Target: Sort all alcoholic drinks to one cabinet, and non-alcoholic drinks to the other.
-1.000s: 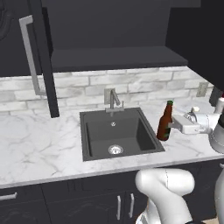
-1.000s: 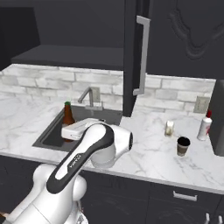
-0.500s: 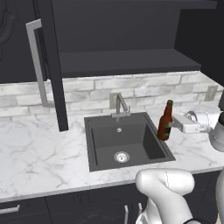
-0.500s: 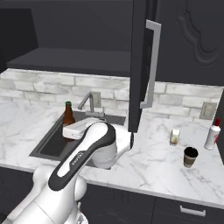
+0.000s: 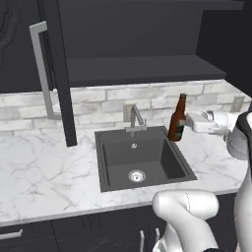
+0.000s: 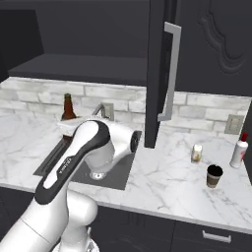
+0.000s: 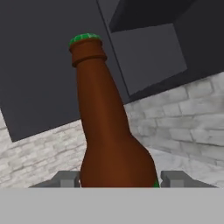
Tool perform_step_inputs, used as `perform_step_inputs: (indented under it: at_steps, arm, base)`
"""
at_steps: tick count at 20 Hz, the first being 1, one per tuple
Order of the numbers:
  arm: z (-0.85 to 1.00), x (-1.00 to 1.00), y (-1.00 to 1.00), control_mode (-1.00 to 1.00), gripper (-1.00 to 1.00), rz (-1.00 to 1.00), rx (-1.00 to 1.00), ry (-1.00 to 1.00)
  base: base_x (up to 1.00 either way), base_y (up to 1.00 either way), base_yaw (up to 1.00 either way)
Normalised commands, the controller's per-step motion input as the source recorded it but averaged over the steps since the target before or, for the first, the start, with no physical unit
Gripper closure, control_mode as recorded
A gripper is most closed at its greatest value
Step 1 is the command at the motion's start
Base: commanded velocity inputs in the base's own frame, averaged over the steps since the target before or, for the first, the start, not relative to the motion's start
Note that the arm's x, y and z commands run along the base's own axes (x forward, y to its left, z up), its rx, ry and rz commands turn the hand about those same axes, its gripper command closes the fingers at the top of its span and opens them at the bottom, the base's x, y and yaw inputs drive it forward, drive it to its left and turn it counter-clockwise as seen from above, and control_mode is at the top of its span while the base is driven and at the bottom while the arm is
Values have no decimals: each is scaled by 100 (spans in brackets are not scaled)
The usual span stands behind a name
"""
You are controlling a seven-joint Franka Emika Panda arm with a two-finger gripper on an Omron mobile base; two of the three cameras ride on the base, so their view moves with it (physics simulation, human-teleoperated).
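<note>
gripper (image 7: 117,178): at the bottom centre of the hand view, its two grey fingertips (image 7: 65,178) stand partly apart and press either side of the beer bottle's body; in the left base view it is at the right edge, mid-height.
beer bottle (image 5: 177,119): brown glass, green cap, dark label; clamped upright and lifted above the right rim of the sink; in the right base view its neck stands at left of centre, above the arm.
sink (image 5: 113,183): dark basin set in the marble counter, lower centre of the left base view, with a silver faucet (image 5: 134,118) behind it.
marble counter (image 6: 167,172): white with grey veins, running across the lower half of both base views.
paper cup (image 6: 213,176): brown with black lid, standing on the counter at lower right of the right base view.
cream carton (image 6: 197,153): just behind and left of the cup, apart from it.
white bottle (image 6: 238,153): red cap, at the right edge, near the cup and carton.
cabinet door (image 6: 158,69): tall, dark, hanging open at upper centre of the right base view, with a long silver bar handle (image 6: 170,74).
cabinet shelf (image 5: 142,69): dark, upper centre of the left base view, behind the bottle.
</note>
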Motion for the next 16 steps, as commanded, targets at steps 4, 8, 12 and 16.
perform_step_inputs:
  at_steps: [4, 8, 12, 16]
  arm:
    - [84, 11, 18, -100, 100, -28, 0, -3]
    - [74, 10, 14, -100, 100, -25, 0, -9]
    - [99, 5, 10, -100, 100, -23, -2, -10]
    - [86, 0, 0, -100, 100, -17, -1, -4]
  base:
    - [0, 0, 0]
    - [0, 0, 0]
    - [0, 0, 0]
    - [0, 0, 0]
